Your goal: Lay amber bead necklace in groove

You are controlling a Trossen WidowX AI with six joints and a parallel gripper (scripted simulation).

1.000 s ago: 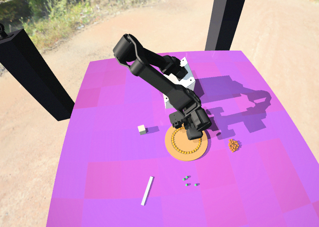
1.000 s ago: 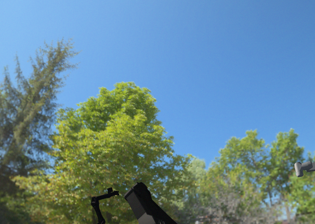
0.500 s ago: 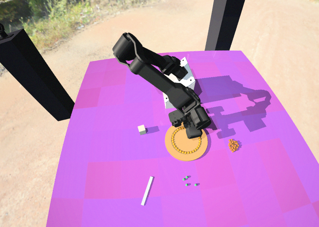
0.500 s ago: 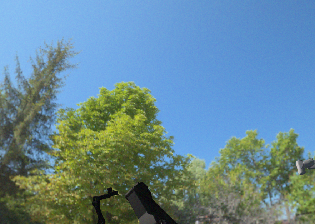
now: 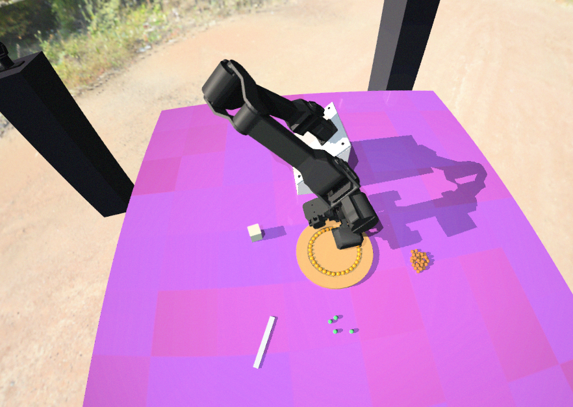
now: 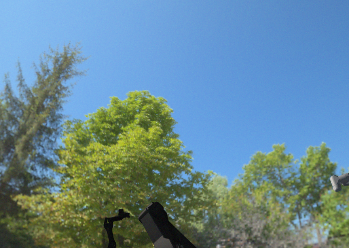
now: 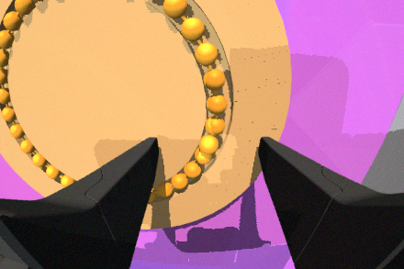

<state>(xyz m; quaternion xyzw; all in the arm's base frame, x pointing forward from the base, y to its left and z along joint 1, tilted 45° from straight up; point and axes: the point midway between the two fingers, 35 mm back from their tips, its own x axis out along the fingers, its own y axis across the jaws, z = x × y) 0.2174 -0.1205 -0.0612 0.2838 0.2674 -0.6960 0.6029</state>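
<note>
The amber bead necklace (image 5: 334,273) (image 7: 217,104) forms a ring in the groove of the round bead board (image 5: 302,258) (image 7: 257,21). In the wrist view the beads by my fingertips crowd together, and one looks perched over its neighbours. My gripper (image 7: 208,145) is open over this edge of the ring, one finger to each side, with beads showing in the gap and neither finger seen to press them. In the top view the arm hides the far right part of the ring and my fingertips. The exterior view shows neither board nor necklace.
A pile of orange beads (image 5: 419,260) lies right of the board. A cream cube (image 5: 254,232) stands to its left. A white bar (image 5: 264,342) and several green beads (image 5: 335,331) lie in front. The white arm base (image 5: 340,146) is behind.
</note>
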